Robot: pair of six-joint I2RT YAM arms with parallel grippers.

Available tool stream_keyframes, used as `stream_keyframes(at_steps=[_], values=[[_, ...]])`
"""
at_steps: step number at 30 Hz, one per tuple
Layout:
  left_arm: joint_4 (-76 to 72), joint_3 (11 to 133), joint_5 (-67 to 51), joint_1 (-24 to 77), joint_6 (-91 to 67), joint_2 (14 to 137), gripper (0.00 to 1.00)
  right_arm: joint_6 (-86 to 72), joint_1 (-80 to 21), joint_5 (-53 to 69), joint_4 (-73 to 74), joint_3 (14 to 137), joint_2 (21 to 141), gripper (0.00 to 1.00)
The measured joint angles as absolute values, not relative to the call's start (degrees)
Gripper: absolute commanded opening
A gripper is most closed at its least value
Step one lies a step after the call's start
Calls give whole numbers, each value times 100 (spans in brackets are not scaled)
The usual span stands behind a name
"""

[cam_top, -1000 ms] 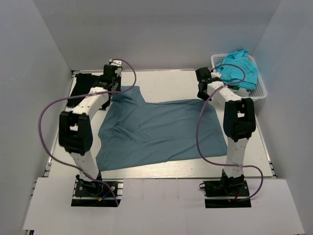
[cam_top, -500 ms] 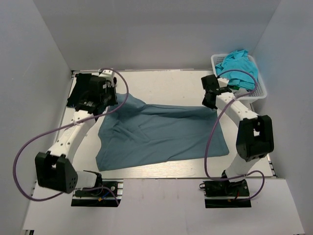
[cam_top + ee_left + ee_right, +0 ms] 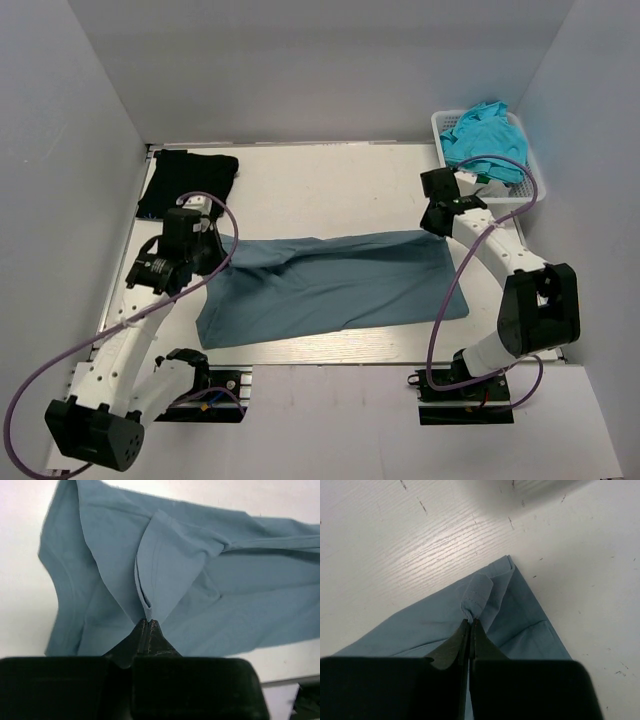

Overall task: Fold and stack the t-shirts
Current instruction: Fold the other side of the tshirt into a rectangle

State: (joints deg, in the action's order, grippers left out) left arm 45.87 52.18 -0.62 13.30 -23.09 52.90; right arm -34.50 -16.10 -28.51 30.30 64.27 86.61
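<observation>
A slate-blue t-shirt (image 3: 335, 285) lies across the middle of the table, its far half doubled over toward the near edge. My left gripper (image 3: 148, 621) is shut on a pinched fold of that shirt (image 3: 165, 580) at its left end, seen from above at the left gripper (image 3: 205, 243). At the shirt's far right corner (image 3: 480, 597), my right gripper (image 3: 471, 622) is shut on the cloth; in the top view the right gripper (image 3: 432, 222) sits over that corner. A black t-shirt (image 3: 185, 180) lies flat at the far left. Turquoise t-shirts (image 3: 487, 140) are heaped in the basket.
A white lattice basket (image 3: 530, 185) stands at the far right corner against the wall. Grey walls close in the table on three sides. Purple cables loop from both arms over the table's left and right sides.
Both grippers have pulled the blue shirt's far edge toward the near side, folding it over itself. The left arm has swung off the black shirt, which now mostly shows.
</observation>
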Motion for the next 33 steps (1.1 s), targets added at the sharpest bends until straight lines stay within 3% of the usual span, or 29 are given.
stream_keyframes(at_steps=[10,12,13,14,15,16,17,18,19,26,33], values=[[6108,4805,-167,1330,-3177,5325,0,-3465,-1581,-2541,2936,5717,8322,0],[6445,4805,-126,1330,-3328,5310,0,-3520,-1568,-2506,2952,5419,8167,8],[6600,4792,-121,1330,-3400,5266,16,-3559,-1557,-2491,2976,5288,8119,23],[6722,4755,-121,1330,-3448,5203,29,-3612,-1544,-2475,2982,5166,8079,49],[6895,4731,-121,1330,-3503,5137,48,-3662,-1533,-2464,3000,5022,8031,61],[7046,4729,-123,1326,-3496,5094,73,-3682,-1516,-2464,3039,4886,7985,71],[7203,4735,-121,1315,-3551,5043,84,-3717,-1498,-2467,3061,4770,7940,85],[7363,4753,-126,1304,-3642,5002,96,-3758,-1476,-2495,3116,4641,7881,90],[7430,4779,-126,1295,-3592,5000,100,-3782,-1459,-2532,3221,4543,7826,90],[7677,5671,-250,1286,-3597,5505,100,-3472,-1352,-2545,3754,4641,7365,90],[6318,6016,-145,1236,-3603,6598,100,-2049,-2021,-276,2773,5686,7365,90]])
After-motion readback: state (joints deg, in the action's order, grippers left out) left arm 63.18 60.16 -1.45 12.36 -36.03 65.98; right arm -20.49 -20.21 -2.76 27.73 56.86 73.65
